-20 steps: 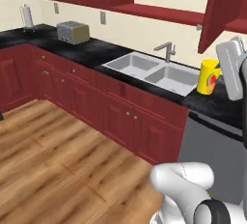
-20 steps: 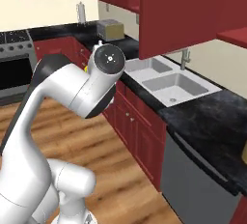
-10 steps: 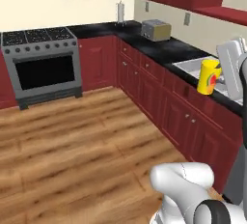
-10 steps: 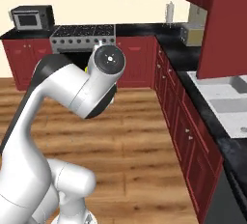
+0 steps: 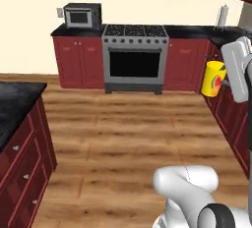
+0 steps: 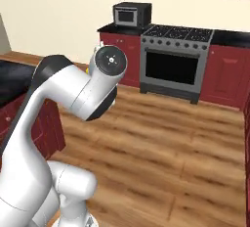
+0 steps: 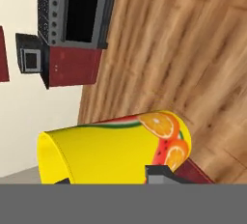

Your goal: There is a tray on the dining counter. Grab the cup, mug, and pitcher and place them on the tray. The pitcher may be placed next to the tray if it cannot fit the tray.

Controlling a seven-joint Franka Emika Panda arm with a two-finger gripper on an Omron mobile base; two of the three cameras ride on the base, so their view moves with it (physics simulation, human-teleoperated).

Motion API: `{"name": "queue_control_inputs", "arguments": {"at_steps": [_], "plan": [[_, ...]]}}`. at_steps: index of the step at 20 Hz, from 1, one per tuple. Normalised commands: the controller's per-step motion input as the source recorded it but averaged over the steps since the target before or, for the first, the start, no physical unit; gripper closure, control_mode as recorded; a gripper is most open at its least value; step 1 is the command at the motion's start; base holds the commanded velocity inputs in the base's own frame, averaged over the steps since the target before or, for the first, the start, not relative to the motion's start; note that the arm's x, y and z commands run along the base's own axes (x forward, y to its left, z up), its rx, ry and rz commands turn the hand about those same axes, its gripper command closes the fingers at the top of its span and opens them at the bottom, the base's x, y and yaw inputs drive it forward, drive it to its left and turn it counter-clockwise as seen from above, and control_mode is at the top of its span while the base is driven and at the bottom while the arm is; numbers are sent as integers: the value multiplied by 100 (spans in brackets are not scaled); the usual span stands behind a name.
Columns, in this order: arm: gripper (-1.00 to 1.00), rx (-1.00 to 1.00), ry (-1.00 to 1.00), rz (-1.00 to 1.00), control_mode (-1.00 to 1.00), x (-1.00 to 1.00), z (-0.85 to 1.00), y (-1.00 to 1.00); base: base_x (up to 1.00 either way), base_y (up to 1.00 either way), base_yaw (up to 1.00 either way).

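Note:
The cup (image 5: 212, 78) is a yellow tumbler with a fruit print. It hangs in the air at the right edge of the left base view, in front of the dark red cabinets. My gripper (image 5: 222, 81) is shut on it, and the white hand reaches in from the right. In the hand view the cup (image 7: 111, 150) lies sideways across the bottom of the picture. One dark fingertip (image 7: 161, 175) presses on its printed side, and the gripper (image 7: 112, 180) straddles it. The tray, the mug and the pitcher are out of view.
A steel stove with a black oven door (image 5: 134, 57) stands against the far wall, with a microwave (image 5: 82, 15) on the counter to its left. A black countertop on dark red cabinets (image 5: 14, 105) juts in at the left. Wooden floor (image 5: 128, 133) lies between.
The whole picture has swung: the base has turned from the sink counter past the corner to face the stove wall. The cup stays in the gripper at the same spot in the view.

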Motion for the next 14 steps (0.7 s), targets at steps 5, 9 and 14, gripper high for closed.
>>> {"name": "queue_control_inputs", "arguments": {"at_steps": [5, 9, 14], "plan": [[100, 0, 0, 0, 100, 0, 0, 0, 18, 0, 70], [100, 0, 0, 0, 100, 0, 0, 0, 30, 0, 68], [100, 0, 0, 0, 100, 0, 0, 0, 33, 0, 67]]}}
